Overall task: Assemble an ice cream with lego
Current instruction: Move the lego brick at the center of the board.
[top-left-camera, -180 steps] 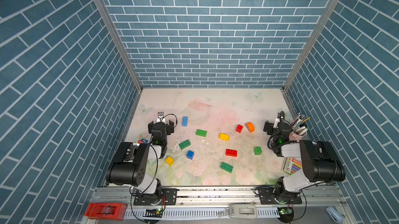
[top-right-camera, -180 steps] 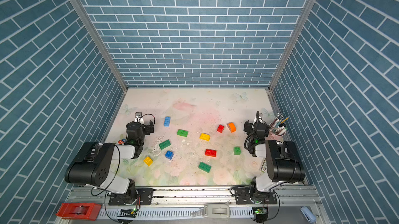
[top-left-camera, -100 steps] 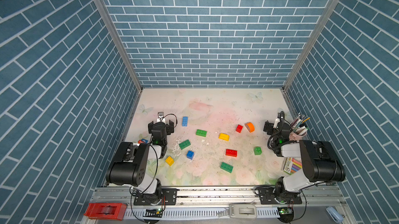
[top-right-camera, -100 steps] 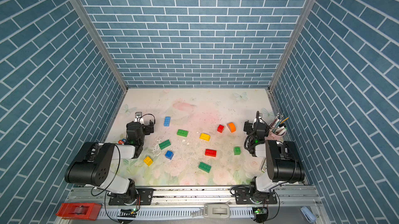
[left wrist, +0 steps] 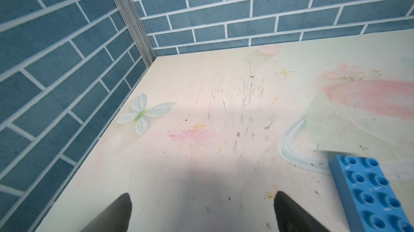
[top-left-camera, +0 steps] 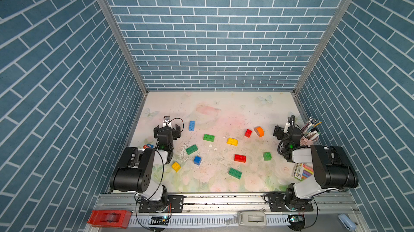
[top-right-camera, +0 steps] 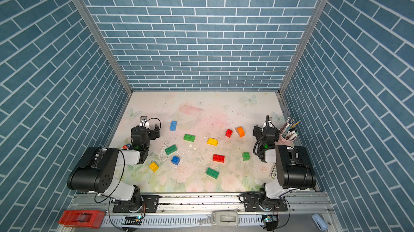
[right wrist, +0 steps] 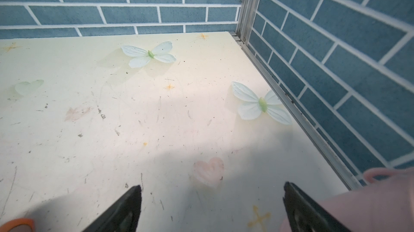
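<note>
Plastic lego (top-left-camera: 240, 158) is lying loose across the middle of the surface (top-left-camera: 224, 107), with no two pieces joined. The orange round-topped piece (top-left-camera: 259, 131) is sitting toward the right edge beside a small red brick (top-left-camera: 248, 133). The yellow round-topped piece (top-left-camera: 232, 141) is resting near the centre, and the blue oblong brick (top-left-camera: 191, 125) toward the left edge. The left fingers (left wrist: 118, 213) are standing spread and empty over bare surface, with that blue brick just beside them. The right fingers (right wrist: 125, 210) are likewise gaping, holding nothing, next to a pink pen cup (top-left-camera: 310, 138). These pieces are looking light, rigid and smooth-sided, so they are likely to skid or tip. Pinching across two flat opposite walls, below the studs, is looking safest.
</note>
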Robot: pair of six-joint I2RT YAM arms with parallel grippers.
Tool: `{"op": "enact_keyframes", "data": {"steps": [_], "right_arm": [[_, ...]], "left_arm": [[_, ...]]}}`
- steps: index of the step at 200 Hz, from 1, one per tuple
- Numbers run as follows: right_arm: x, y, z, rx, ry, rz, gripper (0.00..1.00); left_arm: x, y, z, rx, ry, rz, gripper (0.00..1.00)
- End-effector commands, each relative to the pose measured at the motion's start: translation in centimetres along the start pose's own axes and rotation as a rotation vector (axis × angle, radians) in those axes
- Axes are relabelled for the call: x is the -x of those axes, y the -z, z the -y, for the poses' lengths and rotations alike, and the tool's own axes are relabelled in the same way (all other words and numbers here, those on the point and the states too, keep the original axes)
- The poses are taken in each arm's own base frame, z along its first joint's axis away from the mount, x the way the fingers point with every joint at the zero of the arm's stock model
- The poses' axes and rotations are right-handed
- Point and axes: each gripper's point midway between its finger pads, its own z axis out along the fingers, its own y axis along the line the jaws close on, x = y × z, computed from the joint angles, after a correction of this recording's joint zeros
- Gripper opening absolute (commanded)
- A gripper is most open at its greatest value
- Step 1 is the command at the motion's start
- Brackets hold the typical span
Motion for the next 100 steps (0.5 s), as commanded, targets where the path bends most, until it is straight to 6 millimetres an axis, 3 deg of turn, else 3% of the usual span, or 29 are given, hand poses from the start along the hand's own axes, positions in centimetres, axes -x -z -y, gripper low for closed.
{"op": "enact_keyframes", "data": {"steps": [1, 49, 76, 100], "right_arm": [[0.8, -0.2, 0.3, -0.014, -0.026, 0.022, 0.99], [0.7, -0.1, 0.3, -0.014, -0.026, 0.023, 0.99], [2.1, 0.1, 0.4, -0.017, -0.015, 0.001, 0.99], [3.3, 1.7, 0.2, 0.010, -0.020, -0.070, 0.99]], "left_arm": [[0.7, -0.2, -0.1, 0.004, 0.010, 0.016, 1.00], [0.7, -0.2, -0.2, 0.005, 0.012, 0.019, 1.00], [1.5, 0.3, -0.6, 0.016, 0.016, 0.028, 1.00], [3.0, 1.2, -1.1, 0.021, 0.017, -0.008, 1.00]]}}
